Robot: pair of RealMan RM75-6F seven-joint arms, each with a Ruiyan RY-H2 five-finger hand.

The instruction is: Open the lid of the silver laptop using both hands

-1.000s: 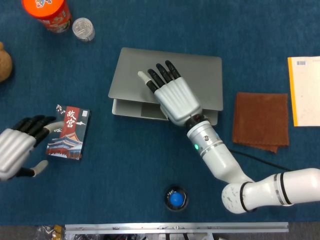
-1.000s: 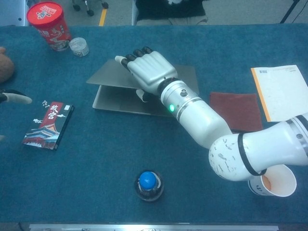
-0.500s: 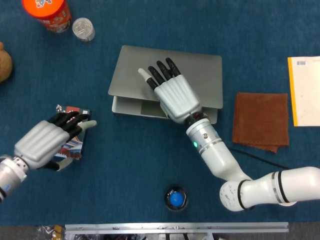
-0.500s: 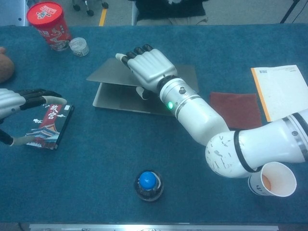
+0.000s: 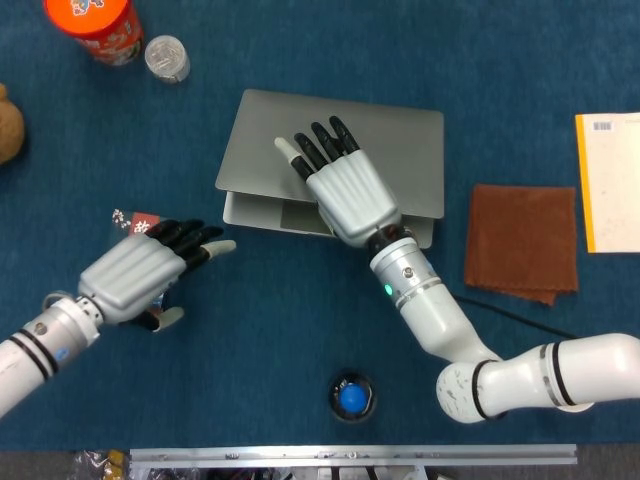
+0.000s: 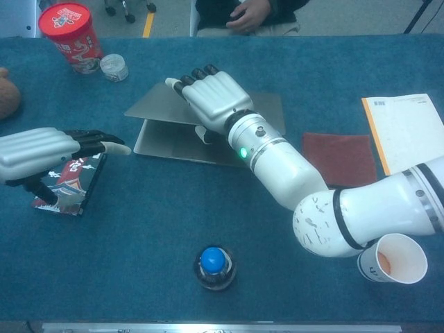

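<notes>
Two hands show in the head view: my right hand (image 5: 345,192) lies palm-down on the silver laptop (image 5: 400,150), dark fingertips spread over the lid, thumb out of sight, so whether it's hooked under the front edge I can't tell from here. Laptop sits mid-table w/ the lid lifted a crack, a thin strip of the base showing along its near edge. My left hand (image 5: 138,275) hovers over the booklet (image 5: 143,222), fingers apart and stretched twd the laptop, holding nothing, not touching the laptop. Red cup (image 5: 95,25) and small clear jar (image 5: 167,57) sit at top left, brown cloth (image 5: 520,240) right of the laptop, yellow-edged notebook (image 5: 608,182) at far right, blue-capped bottle (image 5: 351,397) near the front edge. Chest view: right hand (image 6: 211,100) grips the lid's near edge, fingers over the top, thumb beneath, lid tilted up off the base at a shallow angle. Left hand (image 6: 48,156) is flat and spread above the booklet (image 6: 69,187), fingertips close to the laptop's near left corner. Paper cup (image 6: 395,258) stands at lower right.
</notes>
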